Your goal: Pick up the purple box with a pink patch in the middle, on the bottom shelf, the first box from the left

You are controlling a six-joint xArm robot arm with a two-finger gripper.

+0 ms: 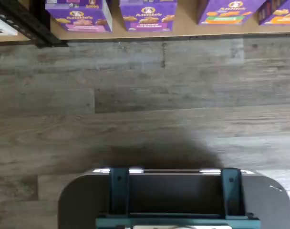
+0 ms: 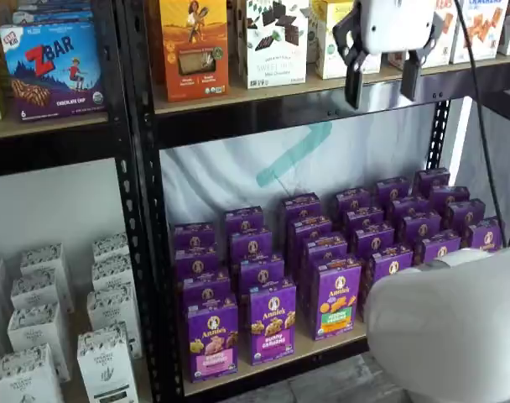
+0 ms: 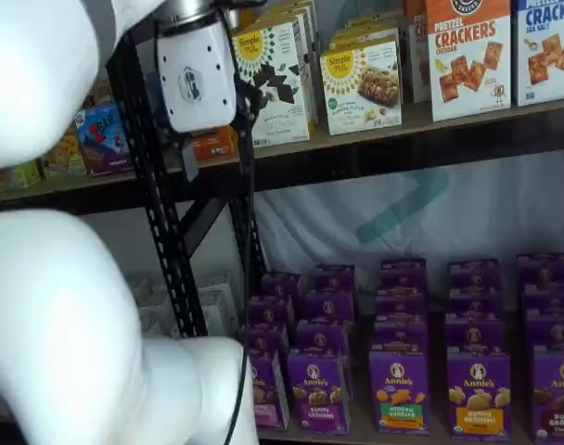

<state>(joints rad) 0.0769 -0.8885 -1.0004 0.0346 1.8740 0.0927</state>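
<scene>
The purple box with the pink patch (image 2: 211,340) stands at the front left corner of the bottom shelf (image 2: 322,346), next to the black rack post. It also shows in a shelf view (image 3: 271,394), partly behind my white arm, and in the wrist view (image 1: 79,16) at the shelf's front edge (image 1: 183,29). My gripper (image 2: 382,84) hangs high up in front of the upper shelf, far above and to the right of the box. Its two black fingers stand apart with a plain gap and hold nothing. In a shelf view (image 3: 197,74) its white body shows face-on, with its fingers below.
Several more purple Annie's boxes fill the bottom shelf in rows, among them one with a green patch (image 2: 337,298). A black rack post (image 2: 142,210) stands just left of the box. White cartons (image 2: 28,369) fill the left bay. My arm's white body (image 2: 448,327) blocks the lower right. Grey wood floor (image 1: 145,95) lies in front.
</scene>
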